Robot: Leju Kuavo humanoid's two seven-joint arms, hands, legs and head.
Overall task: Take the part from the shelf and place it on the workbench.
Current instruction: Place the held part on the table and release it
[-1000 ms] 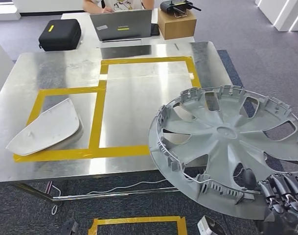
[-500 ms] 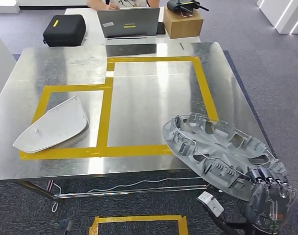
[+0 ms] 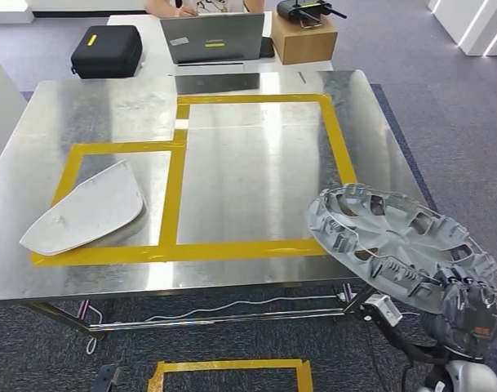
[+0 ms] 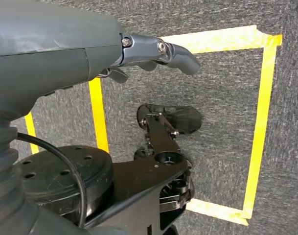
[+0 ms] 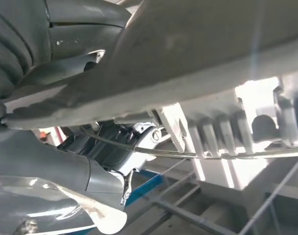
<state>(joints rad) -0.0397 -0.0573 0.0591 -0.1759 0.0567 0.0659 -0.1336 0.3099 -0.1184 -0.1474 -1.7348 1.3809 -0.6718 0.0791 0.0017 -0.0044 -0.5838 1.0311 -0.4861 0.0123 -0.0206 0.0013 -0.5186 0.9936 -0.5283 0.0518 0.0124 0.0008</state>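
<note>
While the right hand [image 3: 470, 306] grips the rim of the grey wheel cover [image 3: 397, 241], the cover hangs tilted off the near right corner of the steel worktop [image 3: 246, 175]. The left hand [image 4: 154, 51] holds nothing, fingers extended over the carpet. A white panel [image 3: 86, 208] lies inside the left taped frame.

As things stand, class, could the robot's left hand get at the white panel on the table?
Probably not yet. The left hand hangs low over the carpet, holding nothing, while the white panel lies on the table, in the left taped box. Nothing blocks it; the arm must lift first.
</note>
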